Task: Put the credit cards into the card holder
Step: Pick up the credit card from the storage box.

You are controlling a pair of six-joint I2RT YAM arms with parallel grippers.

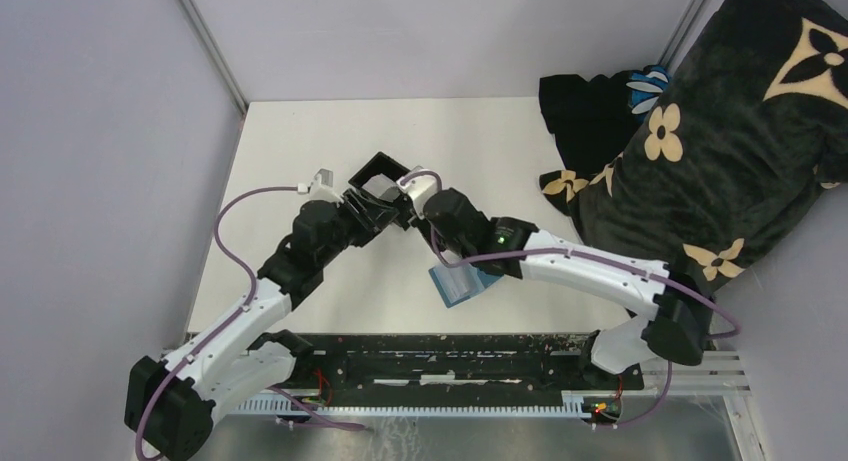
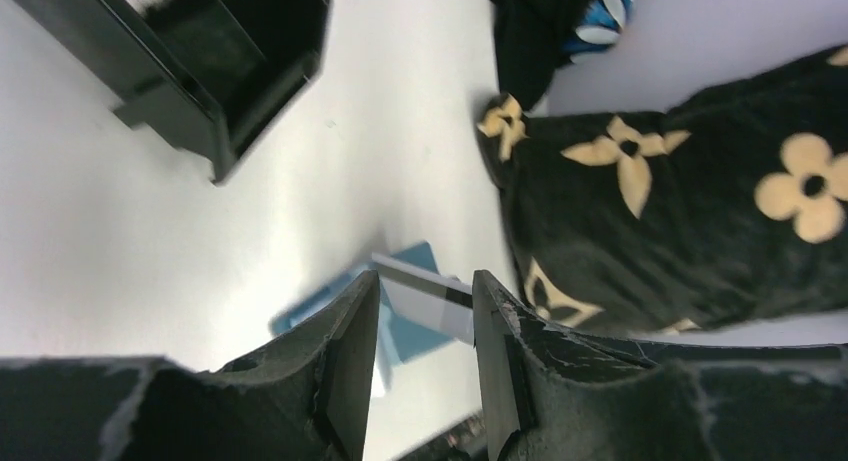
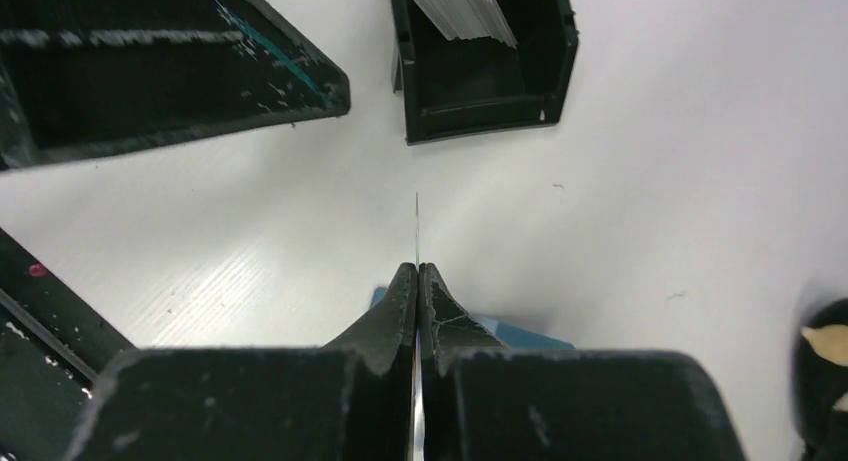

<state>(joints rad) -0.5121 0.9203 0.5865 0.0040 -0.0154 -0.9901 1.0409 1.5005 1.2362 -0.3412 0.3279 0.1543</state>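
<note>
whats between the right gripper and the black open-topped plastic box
In the right wrist view, a thin pale card, edge-on, sticks out of the shut right gripper toward the black open-topped box; beyond it only bare white table.

Black-and-white arms (image 1: 590, 271), lilac cables (image 1: 219, 228)

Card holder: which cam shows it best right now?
Top external. The card holder lies flat on the table with most of its outline visible, one end under the right arm. Left wrist: blurred blue patches behind the left fingers and a card. Right wrist: just a blue sliver beyond the right fingers.
</note>
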